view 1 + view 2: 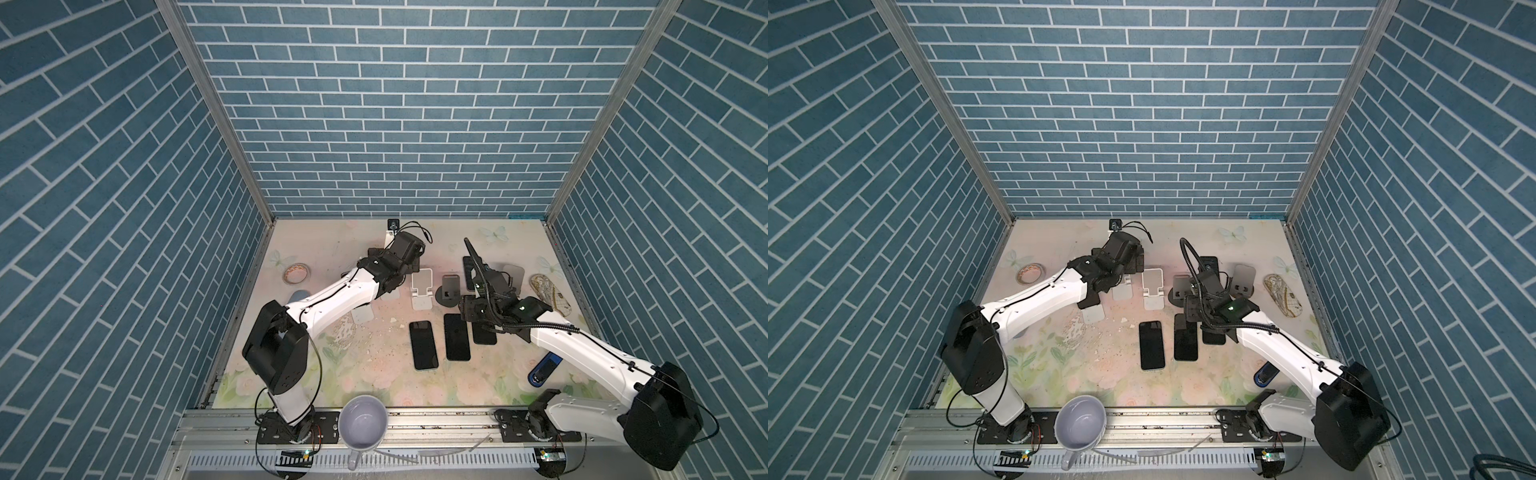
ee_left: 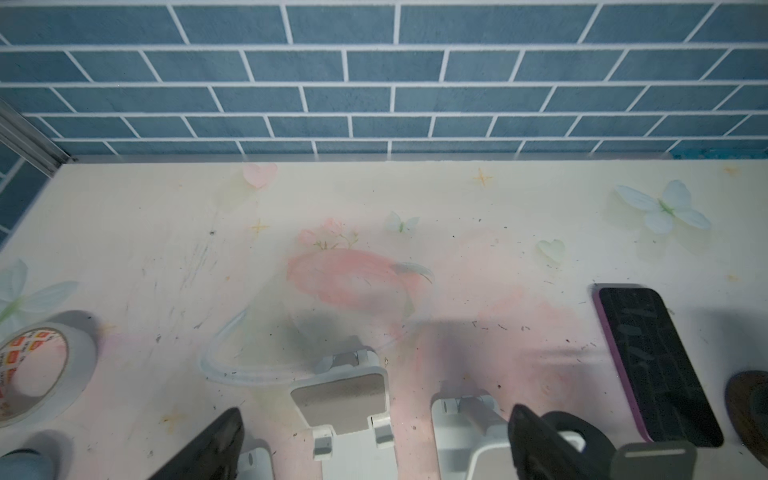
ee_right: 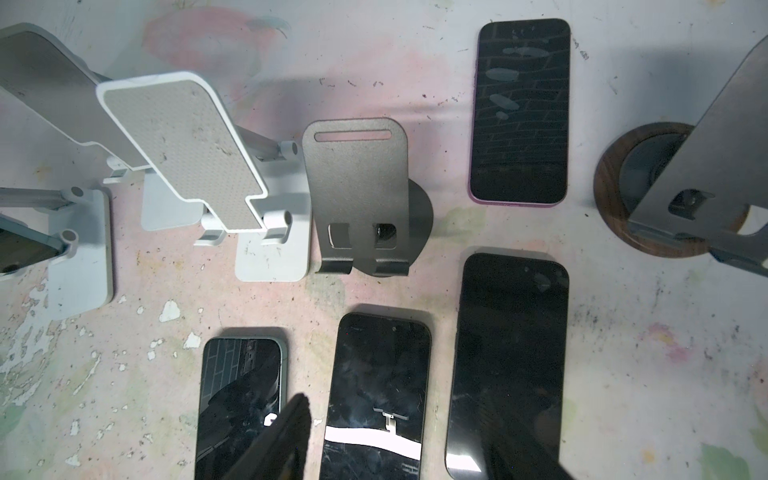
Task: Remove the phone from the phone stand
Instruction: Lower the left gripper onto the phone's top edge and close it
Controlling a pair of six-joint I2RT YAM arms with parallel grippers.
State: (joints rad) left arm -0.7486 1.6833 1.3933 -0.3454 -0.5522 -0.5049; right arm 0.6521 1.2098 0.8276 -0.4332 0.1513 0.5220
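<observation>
While L jaws gape empty, R jaws, apart, hover above phones, empty.

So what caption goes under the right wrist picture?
Four phones lie flat on the table near an empty grey stand and white stand.

The pale flower-printed tabletop (image 1: pixel 374 376), scuffed and flaking, carries a white roll of tape (image 1: pixel 296 273) at the left and a patterned oval case (image 1: pixel 548 293) at the right. Across its middle stand white folding phone stands (image 1: pixel 422 286), a grey metal stand (image 1: pixel 450 291) and a grey stand on a wooden disc (image 3: pixel 606 187). Three black phones (image 1: pixel 423 345) lie flat side by side in front of them, and a purple-edged phone (image 3: pixel 519 112) lies flat between the two grey stands.
</observation>
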